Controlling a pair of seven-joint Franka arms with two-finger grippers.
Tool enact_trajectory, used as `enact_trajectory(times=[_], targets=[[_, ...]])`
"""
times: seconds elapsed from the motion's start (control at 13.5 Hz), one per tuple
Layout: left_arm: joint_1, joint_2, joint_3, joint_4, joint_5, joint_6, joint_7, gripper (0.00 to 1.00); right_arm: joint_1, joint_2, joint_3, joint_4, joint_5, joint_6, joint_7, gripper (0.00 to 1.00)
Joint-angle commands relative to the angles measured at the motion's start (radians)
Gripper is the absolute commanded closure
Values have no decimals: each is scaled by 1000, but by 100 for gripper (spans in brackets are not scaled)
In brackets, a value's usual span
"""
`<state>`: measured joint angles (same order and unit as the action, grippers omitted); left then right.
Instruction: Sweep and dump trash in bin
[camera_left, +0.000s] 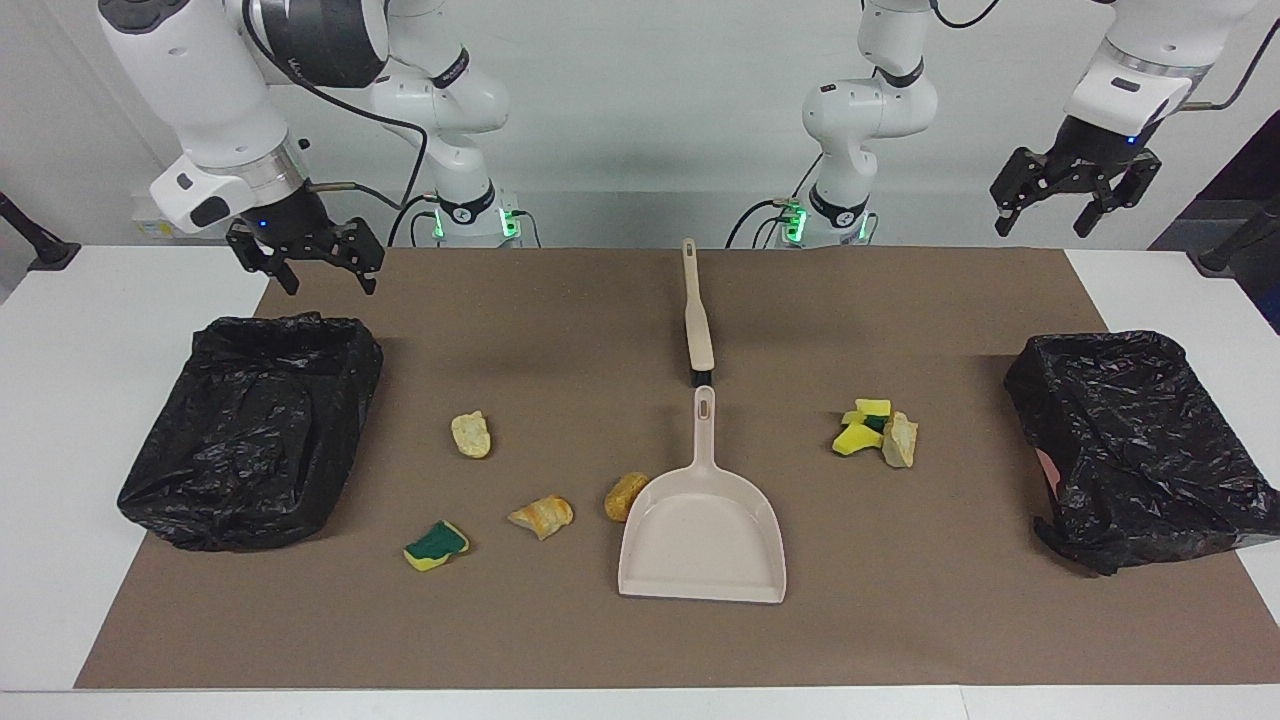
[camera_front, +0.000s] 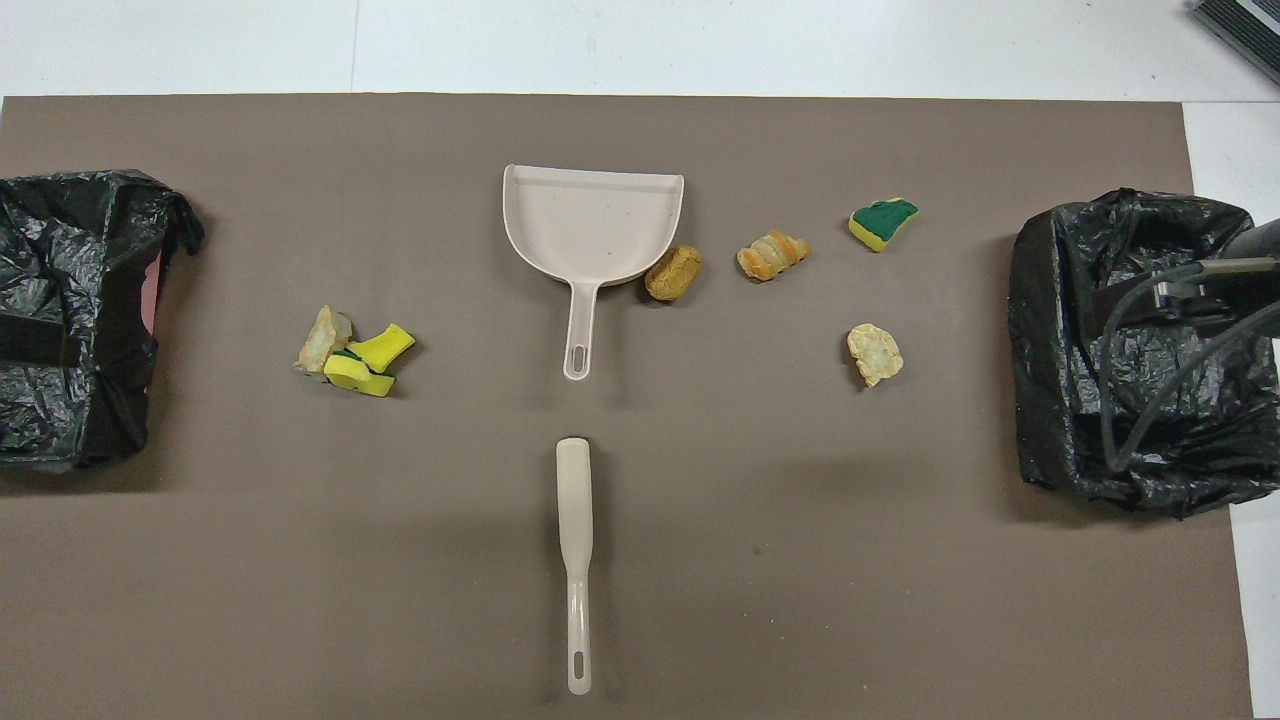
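I see the trash (camera_left: 545, 515) — yellow-green sponge pieces and tan bread-like chunks — scattered mid-mat (camera_left: 560, 320) around the dustpan (camera_left: 703, 535). Left gripper (camera_left: 1075, 200) and right gripper (camera_left: 305, 262) hang open over the mat's left and right sides.

setting: you worked in a robotics lab | evidence: two white arms (camera_left: 450, 100) stood bolted at a white table (camera_left: 60, 400) | a brown mat (camera_left: 600, 300) covered it, staged with two bins lined in black bags (camera_left: 250, 430) | plain white wall (camera_left: 650, 100).
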<state>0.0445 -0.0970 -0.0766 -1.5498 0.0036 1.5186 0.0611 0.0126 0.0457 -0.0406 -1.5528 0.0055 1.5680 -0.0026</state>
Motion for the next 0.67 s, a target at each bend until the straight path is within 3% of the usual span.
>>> enact_trajectory(times=[0.0, 0.59], targets=[[1, -16, 1, -18, -5, 8, -6, 0, -6, -24, 7, -32, -9, -6, 30, 0], [3, -13, 1, -13, -5, 5, -4, 0, 1, -21, 8, -29, -7, 3, 18, 0]])
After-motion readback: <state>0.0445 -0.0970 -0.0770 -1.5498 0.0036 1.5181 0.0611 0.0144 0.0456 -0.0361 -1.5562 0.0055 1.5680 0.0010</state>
